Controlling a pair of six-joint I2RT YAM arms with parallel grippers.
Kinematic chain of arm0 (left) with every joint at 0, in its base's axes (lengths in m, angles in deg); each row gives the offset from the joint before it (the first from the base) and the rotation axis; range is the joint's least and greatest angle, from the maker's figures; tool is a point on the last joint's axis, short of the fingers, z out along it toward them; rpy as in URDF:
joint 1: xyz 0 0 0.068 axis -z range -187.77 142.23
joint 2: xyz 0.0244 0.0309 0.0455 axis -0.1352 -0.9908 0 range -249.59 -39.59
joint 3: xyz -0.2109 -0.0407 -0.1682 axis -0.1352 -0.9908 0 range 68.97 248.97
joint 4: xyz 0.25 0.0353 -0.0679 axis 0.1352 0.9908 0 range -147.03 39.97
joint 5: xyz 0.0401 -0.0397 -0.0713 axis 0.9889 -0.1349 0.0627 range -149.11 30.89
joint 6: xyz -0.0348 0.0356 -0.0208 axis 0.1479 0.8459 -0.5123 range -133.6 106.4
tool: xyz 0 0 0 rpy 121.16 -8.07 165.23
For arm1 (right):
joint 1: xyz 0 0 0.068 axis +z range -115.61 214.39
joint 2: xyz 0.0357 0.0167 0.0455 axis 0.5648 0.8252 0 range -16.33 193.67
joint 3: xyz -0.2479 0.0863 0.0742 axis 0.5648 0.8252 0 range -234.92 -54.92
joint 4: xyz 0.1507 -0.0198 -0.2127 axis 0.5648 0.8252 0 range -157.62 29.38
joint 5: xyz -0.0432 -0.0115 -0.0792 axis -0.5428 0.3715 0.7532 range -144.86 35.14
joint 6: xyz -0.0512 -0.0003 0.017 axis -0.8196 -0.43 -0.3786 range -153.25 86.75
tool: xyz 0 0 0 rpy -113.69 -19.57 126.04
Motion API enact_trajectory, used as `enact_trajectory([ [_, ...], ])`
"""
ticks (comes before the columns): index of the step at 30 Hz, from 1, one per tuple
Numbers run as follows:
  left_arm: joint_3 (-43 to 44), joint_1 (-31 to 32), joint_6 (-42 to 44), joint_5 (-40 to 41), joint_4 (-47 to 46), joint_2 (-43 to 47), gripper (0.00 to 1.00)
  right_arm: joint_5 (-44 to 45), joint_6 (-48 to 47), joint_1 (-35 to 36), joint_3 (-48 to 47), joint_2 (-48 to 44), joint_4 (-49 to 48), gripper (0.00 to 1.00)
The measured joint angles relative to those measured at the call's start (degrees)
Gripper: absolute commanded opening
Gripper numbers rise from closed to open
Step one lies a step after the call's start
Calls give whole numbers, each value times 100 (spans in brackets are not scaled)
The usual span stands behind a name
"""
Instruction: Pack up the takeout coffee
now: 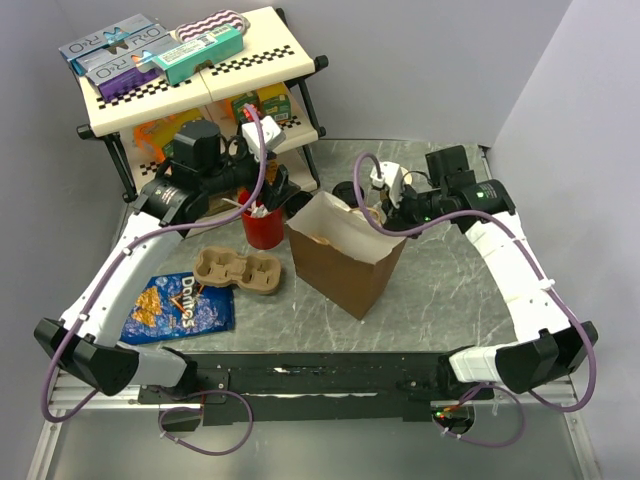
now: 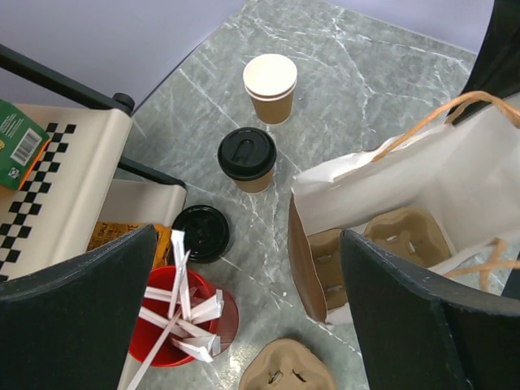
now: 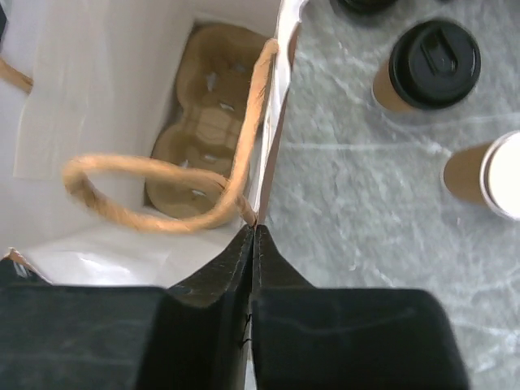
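Note:
The takeout coffee (image 2: pixel 247 158) (image 3: pixel 431 61), a tan cup with a black lid, stands upright on the marble table beside the open brown paper bag (image 1: pixel 345 260). My right gripper (image 3: pixel 253 231) (image 1: pixel 385 210) is shut on the bag's rim (image 3: pixel 280 81), right where a rope handle (image 3: pixel 162 195) is fixed. A cardboard cup carrier (image 3: pixel 207 130) (image 2: pixel 406 236) lies in the bottom of the bag. My left gripper (image 2: pixel 248 268) (image 1: pixel 270 190) hangs open above the table between the red cup and the bag, holding nothing. In the top view the coffee is mostly hidden.
A second tan cup with a white top (image 2: pixel 270 85) (image 3: pixel 496 175) stands beyond the coffee. A loose black lid (image 2: pixel 201 233) lies near the red cup of white sticks (image 2: pixel 175 325) (image 1: pixel 263 225). Another carrier (image 1: pixel 238 270), a Doritos bag (image 1: pixel 180 305) and a checkered shelf rack (image 1: pixel 190 70) fill the left.

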Motion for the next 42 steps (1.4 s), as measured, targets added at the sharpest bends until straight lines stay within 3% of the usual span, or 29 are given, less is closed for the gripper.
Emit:
enact_trajectory([
  [15, -85, -2, -2, -400, -122, -2, 99, 179, -1438, -1539, -74, -334, 1132, 0],
  [22, -160, -2, 2, -382, -120, -9, 99, 293, -2031, -2575, -74, -387, 1259, 0],
  [28, -116, -2, 0, -133, -234, -227, 99, 302, -2262, -3067, -74, -387, 1281, 0],
  [29, -31, -2, -4, -83, -243, -354, 100, 297, -2275, -3108, -74, -387, 1276, 3],
  [30, 66, -2, -15, -66, -254, -503, 99, 291, -2280, -3136, -72, -387, 1274, 17],
  [33, 527, 15, -98, 42, -291, -1115, 99, 271, -2238, -3226, -68, -378, 1261, 37],
  [34, 695, 35, -146, 107, -341, -1351, 99, 245, -2218, -3237, -68, -378, 1250, 50],
  [36, 984, 129, -170, 269, -372, -1797, 99, 162, -2111, -3244, -50, -407, 1200, 67],
  [39, 1329, 372, -96, 479, -367, -2343, 99, 2, -1856, -3244, 136, -627, 931, 82],
  [42, 1738, 678, 118, 520, -350, -2944, 99, -129, -1558, -3244, 262, -1008, 750, 86],
])
